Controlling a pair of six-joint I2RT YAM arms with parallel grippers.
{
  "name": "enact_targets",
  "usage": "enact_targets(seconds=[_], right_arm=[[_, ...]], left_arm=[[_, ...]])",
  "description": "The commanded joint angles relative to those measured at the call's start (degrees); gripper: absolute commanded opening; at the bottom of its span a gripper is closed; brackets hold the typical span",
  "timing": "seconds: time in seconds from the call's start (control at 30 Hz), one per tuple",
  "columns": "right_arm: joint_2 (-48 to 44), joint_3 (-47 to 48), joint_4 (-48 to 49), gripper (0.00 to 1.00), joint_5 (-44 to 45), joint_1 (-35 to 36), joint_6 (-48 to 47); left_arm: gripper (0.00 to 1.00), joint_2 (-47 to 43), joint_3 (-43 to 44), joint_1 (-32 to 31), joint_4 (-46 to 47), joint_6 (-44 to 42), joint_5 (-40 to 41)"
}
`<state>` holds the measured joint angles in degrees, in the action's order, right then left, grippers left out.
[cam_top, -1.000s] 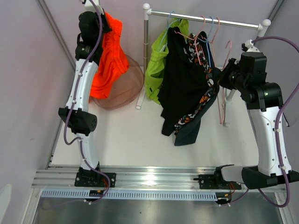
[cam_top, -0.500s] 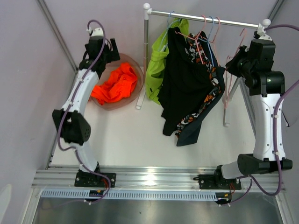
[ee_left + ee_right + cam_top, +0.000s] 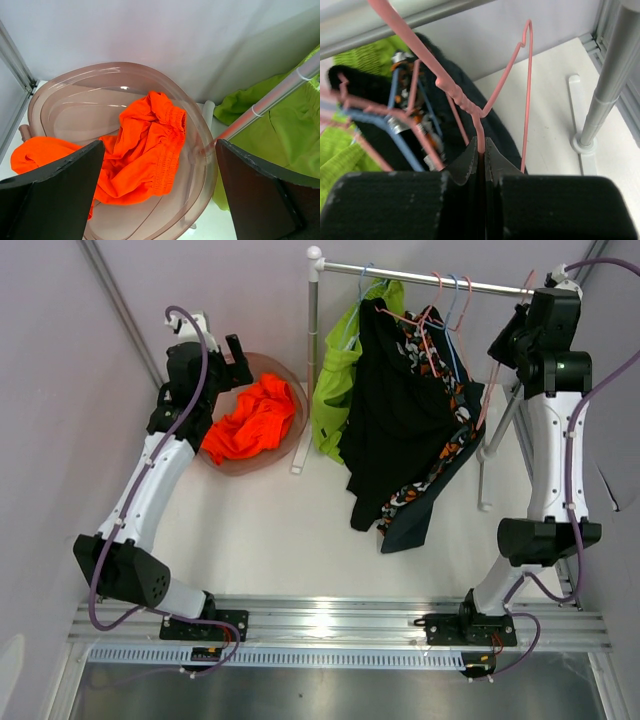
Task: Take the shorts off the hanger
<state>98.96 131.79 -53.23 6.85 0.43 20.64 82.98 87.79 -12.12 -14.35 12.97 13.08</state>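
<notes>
White table (image 3: 290, 540), orange shorts (image 3: 150, 145) in bowl (image 3: 85, 102)

orange shorts (image 3: 250, 420) | translucent brown basin (image 3: 80, 100) | lime-green garment (image 3: 335, 390) | black garment (image 3: 395, 410) | orange-white printed garment (image 3: 440, 452) | pink hanger (image 3: 455, 93) | blue hanger (image 3: 372, 124)

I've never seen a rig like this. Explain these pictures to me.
A robot's left arm and right arm stand on a white table. The wide picture looks down from above and behind them. The other two pictures come from cameras on the wrists. The left gripper is open above a bowl that holds orange shorts. The right gripper is shut on a bare pink hanger up by the rail, where a green garment and black clothes hang.
</notes>
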Motion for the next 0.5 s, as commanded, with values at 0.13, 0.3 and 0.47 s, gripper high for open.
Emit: enact_targets(seconds=[0.13, 0.3, 0.47], right_arm=[[4.9, -0.8, 10.3, 0.00, 1.0, -4.3, -0.1], [3.5, -2.6, 9.1, 0.00, 0.5, -5.0, 0.6], [-2.3, -10.0, 9.1, 0.44, 1.8, -5.0, 0.0]], left_arm=[[0.99, -0.2, 0.8, -0.9, 1.3, -0.8, -1.8], [0.99, -1.1, -0.2, -1.2, 2.0, -1.2, -1.7], [0.99, -1.0, -0.8, -1.6, 2.6, -0.8, -2.5]])
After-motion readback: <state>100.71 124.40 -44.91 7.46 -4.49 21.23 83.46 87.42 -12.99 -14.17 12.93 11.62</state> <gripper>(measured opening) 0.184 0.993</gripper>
